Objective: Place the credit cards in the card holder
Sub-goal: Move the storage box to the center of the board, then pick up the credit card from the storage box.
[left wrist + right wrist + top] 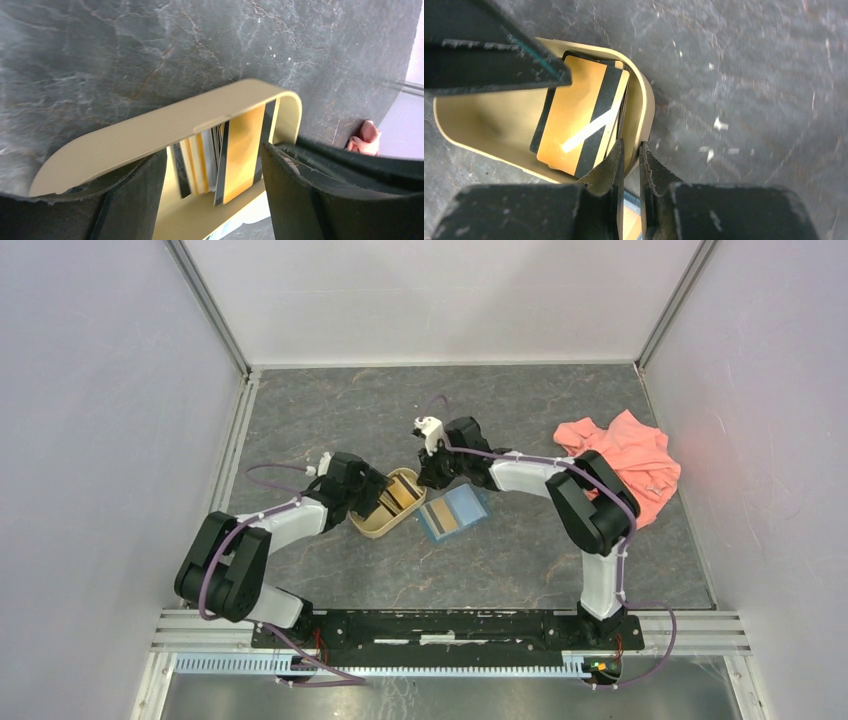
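Right wrist view: right gripper (630, 152) pinches tray (647, 107) wall at 3 o'clock, left gripper (213, 151) spread astride; a lift could spill cards (574, 117).

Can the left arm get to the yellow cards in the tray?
Probably yes. The left gripper is open right at the tray, and the credit cards stand uncovered between its fingers.

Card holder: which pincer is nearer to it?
Right. The right pincer sits at the tray's far end, just beyond the card holder. The left pincer is at the tray's opposite end, with the tray between it and the holder.
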`<state>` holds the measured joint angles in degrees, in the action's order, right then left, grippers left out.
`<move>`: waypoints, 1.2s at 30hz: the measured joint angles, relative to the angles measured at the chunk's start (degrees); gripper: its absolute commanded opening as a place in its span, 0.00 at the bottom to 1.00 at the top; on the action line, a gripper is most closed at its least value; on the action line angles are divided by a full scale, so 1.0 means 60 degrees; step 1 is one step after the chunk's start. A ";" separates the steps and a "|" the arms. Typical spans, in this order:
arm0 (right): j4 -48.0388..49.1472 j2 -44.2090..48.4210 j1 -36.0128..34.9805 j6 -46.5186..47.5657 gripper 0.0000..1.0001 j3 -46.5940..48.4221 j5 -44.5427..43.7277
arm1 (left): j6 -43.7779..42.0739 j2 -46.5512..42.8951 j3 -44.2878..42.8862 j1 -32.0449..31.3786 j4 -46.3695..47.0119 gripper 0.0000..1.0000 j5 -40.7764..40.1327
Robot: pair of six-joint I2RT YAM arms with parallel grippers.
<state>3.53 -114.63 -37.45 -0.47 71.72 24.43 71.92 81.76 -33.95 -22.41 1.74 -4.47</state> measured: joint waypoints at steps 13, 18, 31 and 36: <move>0.0667 0.1800 -0.0259 -0.0029 0.65 -0.1789 -0.0790 | -0.2608 0.0299 -0.0805 0.0262 -0.0634 0.81 0.0441; 0.0157 0.2561 -0.0251 0.1774 0.64 -0.1570 -0.0408 | -0.4040 -0.0860 -0.0790 0.0288 -0.1045 0.81 0.0940; -0.0211 0.1446 -0.0251 0.1286 0.10 -0.0149 0.1519 | -0.4801 -0.0554 -0.0634 0.0288 0.0069 0.50 0.3034; -0.0321 0.1304 -0.0248 0.0969 0.11 -0.0193 0.1271 | -0.4798 -0.0317 -0.0488 0.0288 0.0095 0.51 0.3082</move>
<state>1.61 -106.80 -38.94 5.34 70.57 32.05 43.13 79.85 -36.88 -20.69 2.31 14.02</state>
